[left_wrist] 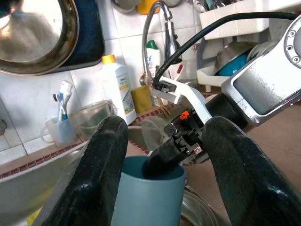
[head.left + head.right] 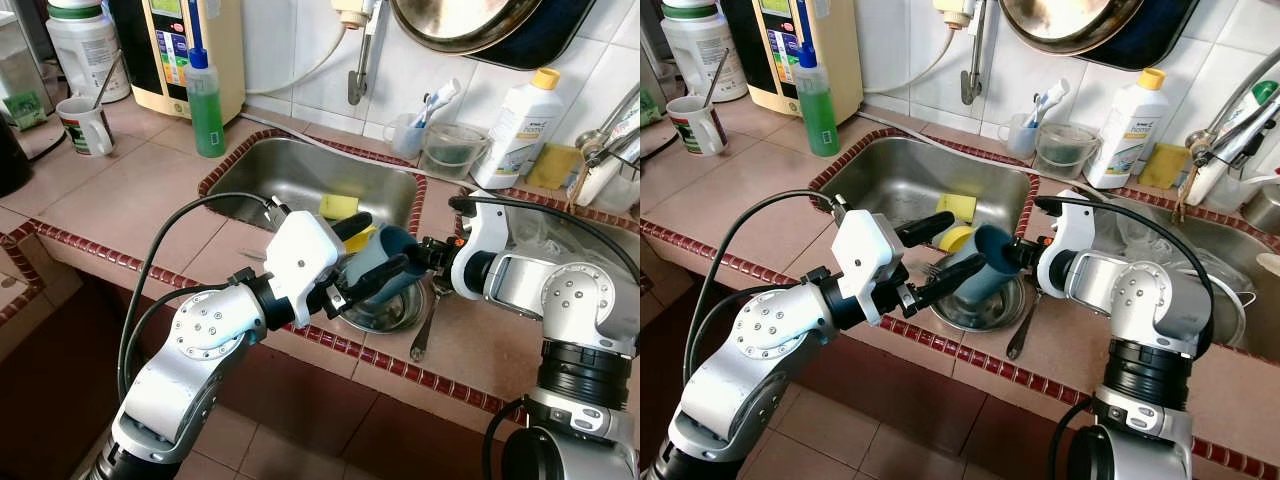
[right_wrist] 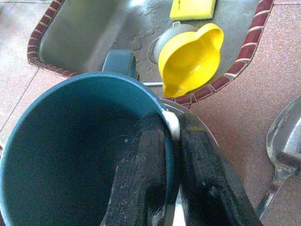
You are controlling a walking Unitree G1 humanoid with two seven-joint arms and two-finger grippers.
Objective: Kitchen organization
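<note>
Evidently mid-handover, my right end effector (image 3: 171, 188) pinches the blue cup (image 2: 985, 268) by its rim above the tabletop's front edge, so my spread, empty left end effector (image 2: 945, 250) can straddle its body.

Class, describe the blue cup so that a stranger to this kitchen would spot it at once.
Find the steel sink set in the tiled counter. At its near right corner a steel bowl sits on the rim, and the blue cup is above it. Unlike the white mug far left, it is gripped at its rim by the right tool.
</note>
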